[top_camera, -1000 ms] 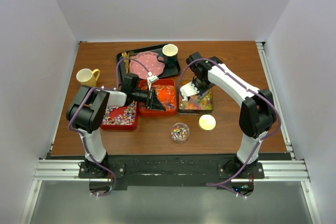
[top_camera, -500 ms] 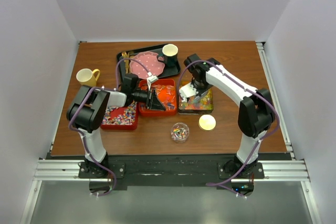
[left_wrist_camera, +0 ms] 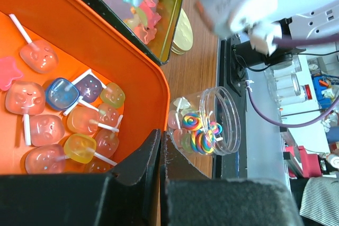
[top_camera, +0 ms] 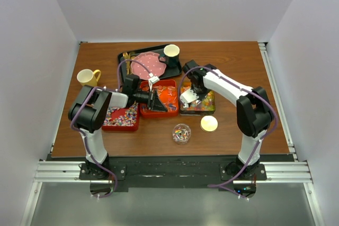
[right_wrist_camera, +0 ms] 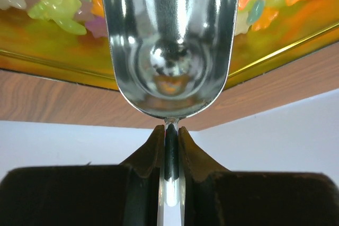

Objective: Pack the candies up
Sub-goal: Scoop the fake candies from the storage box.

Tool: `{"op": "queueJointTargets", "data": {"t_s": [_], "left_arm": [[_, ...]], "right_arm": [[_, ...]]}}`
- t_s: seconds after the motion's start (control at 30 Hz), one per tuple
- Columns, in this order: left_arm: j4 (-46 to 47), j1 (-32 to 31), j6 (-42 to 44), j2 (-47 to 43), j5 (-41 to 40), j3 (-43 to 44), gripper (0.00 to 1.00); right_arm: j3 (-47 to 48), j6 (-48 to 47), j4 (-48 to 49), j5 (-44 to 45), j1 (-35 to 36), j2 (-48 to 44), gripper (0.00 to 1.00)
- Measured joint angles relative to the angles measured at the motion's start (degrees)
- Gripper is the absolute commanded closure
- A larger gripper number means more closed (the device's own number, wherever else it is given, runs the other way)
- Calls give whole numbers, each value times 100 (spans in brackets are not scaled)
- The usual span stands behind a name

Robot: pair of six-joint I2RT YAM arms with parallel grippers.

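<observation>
Swung left over the last second: right gripper (right_wrist_camera: 170, 130) and its forearm, now closer to the left arm. No change at left gripper (left_wrist_camera: 160, 140).

Pinching the thin handle of a scoop (right_wrist_camera: 169, 35) between both right fingers, handle running straight along the gap. Directly ahead of those fingertips: scoop bowl, shiny and bare inside, hollow side toward the wrist camera. Beyond the bowl and to either side of it: star candies (right_wrist_camera: 58, 9) in pale green, orange, pink and white, lying in a gold tin (right_wrist_camera: 47, 46). Between tin wall and fingertips: bare wood table (right_wrist_camera: 63, 99).

Pressed together at the left, fingertip against fingertip, with nothing visible between. Left of those fingertips and touching or nearly touching them: rim of an orange tray (left_wrist_camera: 106, 41). Inside it, ahead and to the left: lollipops (left_wrist_camera: 79, 149) on white sticks, mostly pink and orange, one blue, one yellow. Just right of the fingertips, outside the tray: open jar (left_wrist_camera: 228, 115) with swirl lollipops (left_wrist_camera: 198, 133) inside. Farther ahead, past the jar: gold lid (left_wrist_camera: 184, 27) beside the tin. Behind the left fingers, under that arm: swirl lollipops (top_camera: 121, 116) in a second red tray.
</observation>
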Motion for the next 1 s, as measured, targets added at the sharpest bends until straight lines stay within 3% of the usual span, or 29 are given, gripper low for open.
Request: {"op": "queueJointTargets", "data": {"t_s": [0.33,0.53,0.77,1.0], "left_arm": [[179,9,-223,92,96,-2,96],[254,37,-354,94,118,-44,96],[192,179,-415,92,192,-61,92],[-188,404,-457,83,295,195,80]], "right_arm": [[522,984,-385,-323,538,579,100],[535,1445,-575,-686,393,695,100],[529,1827,-717,-1827,-48,629,100],[297,1864,-520,-3147,-404,437,100]]}}
